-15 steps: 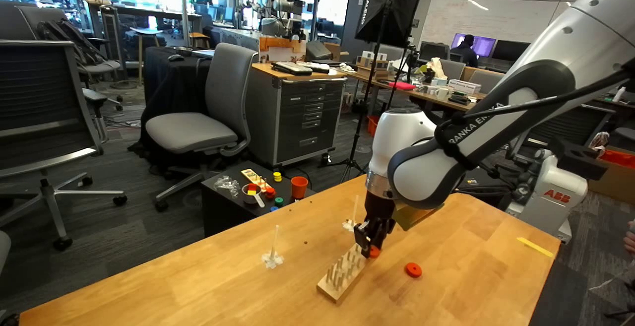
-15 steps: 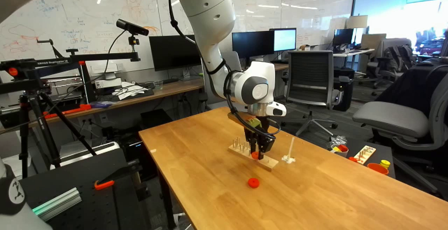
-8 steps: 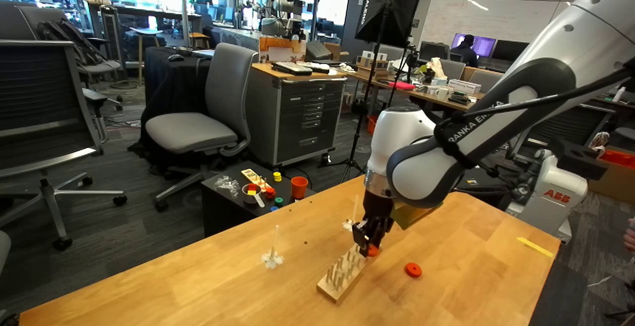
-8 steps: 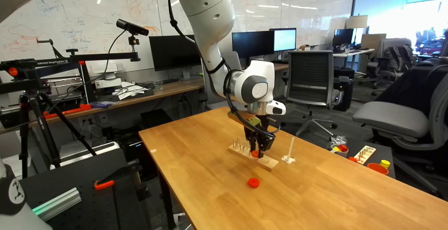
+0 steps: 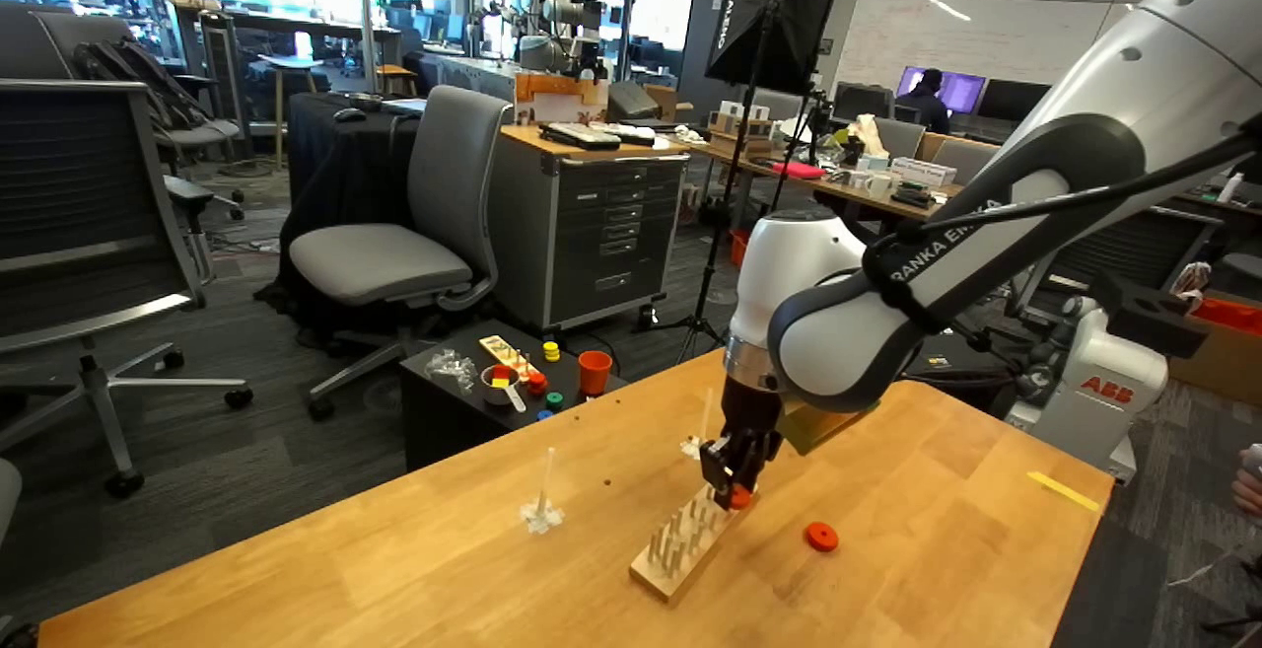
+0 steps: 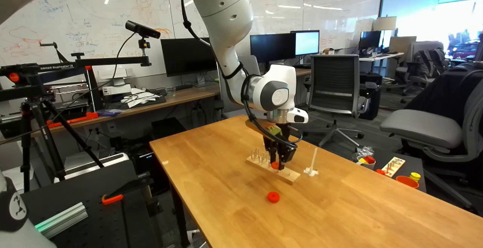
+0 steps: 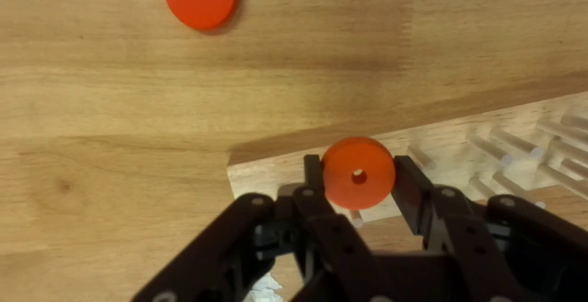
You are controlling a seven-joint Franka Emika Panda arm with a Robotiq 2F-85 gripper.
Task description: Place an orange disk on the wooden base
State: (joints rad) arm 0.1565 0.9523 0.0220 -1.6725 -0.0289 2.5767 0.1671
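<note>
My gripper (image 7: pixel 359 168) is shut on an orange disk (image 7: pixel 358 191), a finger pad at each side of it. In both exterior views the held disk (image 5: pixel 739 498) (image 6: pixel 274 165) is over the wooden base (image 5: pixel 653 579) (image 6: pixel 290 177), towards the end with fewer pegs. In the wrist view the base (image 7: pixel 262 173) lies below the disk. Pale wood shows through part of the disk's hole. A short peg (image 7: pixel 356 218) sticks out below the disk's edge there. A second orange-red disk (image 7: pixel 200 10) lies flat on the table, also in both exterior views (image 5: pixel 821 537) (image 6: pixel 273 197).
Several taller pegs (image 7: pixel 519 143) stand on the base to the right in the wrist view. Upright sticks (image 5: pixel 545 480) (image 6: pixel 313 161) are taped to the table near the base. A low black side table (image 5: pixel 463 431) holds an orange cup (image 5: pixel 595 372) and small parts.
Over the last second my gripper and the held disk have shifted very slightly, mostly in the first half second. The base and the other disk have not moved.
</note>
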